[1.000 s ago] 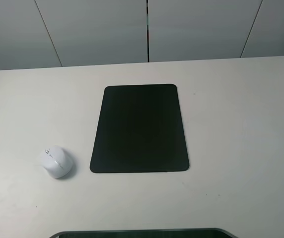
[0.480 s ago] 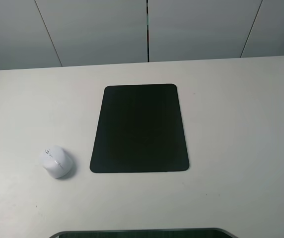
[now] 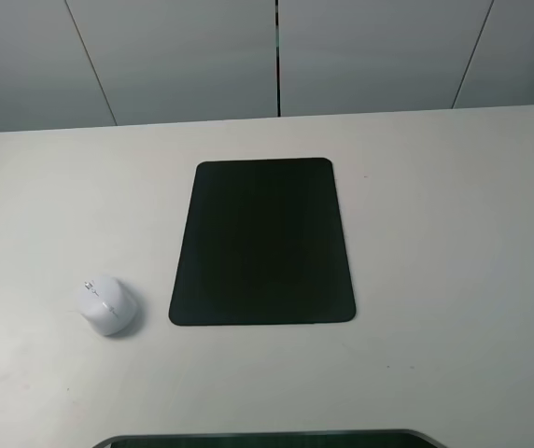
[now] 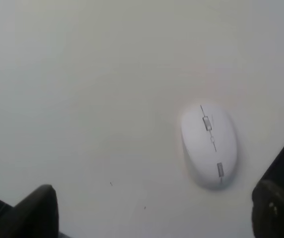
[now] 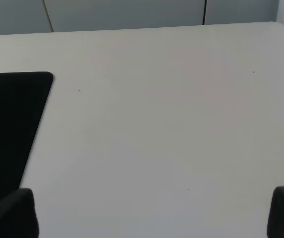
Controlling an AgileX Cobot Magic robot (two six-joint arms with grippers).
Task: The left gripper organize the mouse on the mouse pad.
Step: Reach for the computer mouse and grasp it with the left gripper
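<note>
Mouse (image 3: pixel 107 305) sits on the table (image 3: pixel 454 233) just off the pad's (image 3: pixel 262 243) near-left corner, not touching it. Left gripper (image 4: pixel 154 213) hangs nearby, fingers spread wide, holding nothing. Right gripper (image 5: pixel 149 213) is spread too.

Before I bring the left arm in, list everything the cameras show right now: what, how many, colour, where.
mouse: one, white with grey wheel and strip, on the table left of the mouse pad, apart from it, by its near left corner.
mouse pad: one, matte black, flat at the table's middle, nothing on it.
table: one, off-white, fills most of the high view.
wall panels: several, grey, behind the table's far edge.
dark strip: one, black, at the near edge of the high view; unidentifiable.
left gripper: one, black, open, above the table near the mouse, not touching it.
right gripper: one, black, open, over the table right of the mouse pad.
</note>
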